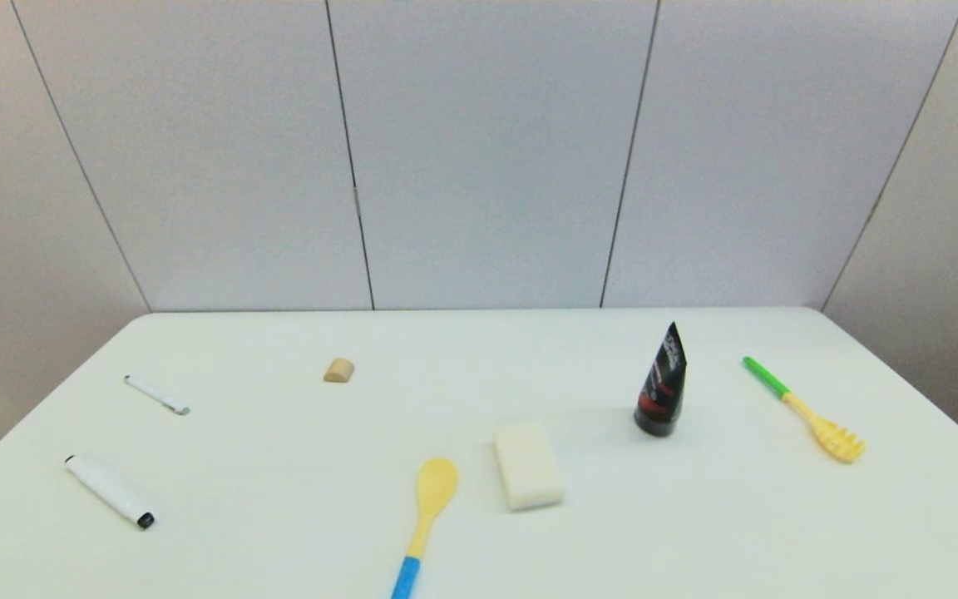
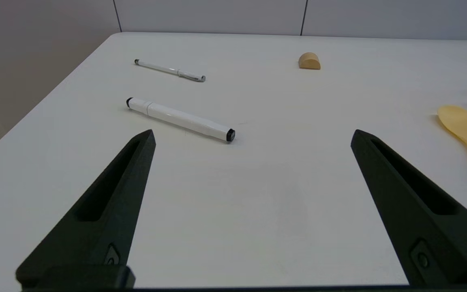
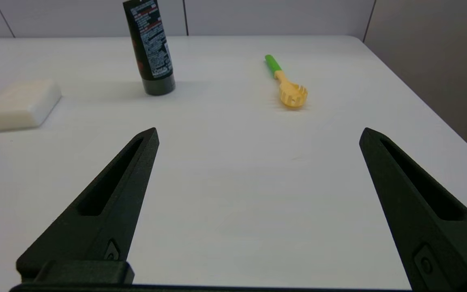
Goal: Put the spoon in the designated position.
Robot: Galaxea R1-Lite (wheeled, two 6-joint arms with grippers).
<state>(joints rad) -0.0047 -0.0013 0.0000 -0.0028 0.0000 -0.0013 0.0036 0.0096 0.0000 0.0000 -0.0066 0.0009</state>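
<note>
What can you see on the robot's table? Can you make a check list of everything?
Surface: white table, flat and plain.
Job's things: spoon lies near the front edge, beside the white block; no marked spot seen.
Clutter: pasta fork, black tube upright, thick marker, thin pen, tan wedge.
Grippers: left gripper open, holding nothing; right gripper open, holding nothing.
Cables: nothing seen.
Surroundings: grey wall panels behind.

Marker [image 1: 109, 491], pen [image 1: 156, 394], cork [image 1: 338, 370], sponge [image 1: 528, 464], tube [image 1: 662, 383], pasta fork [image 1: 807, 412].
</note>
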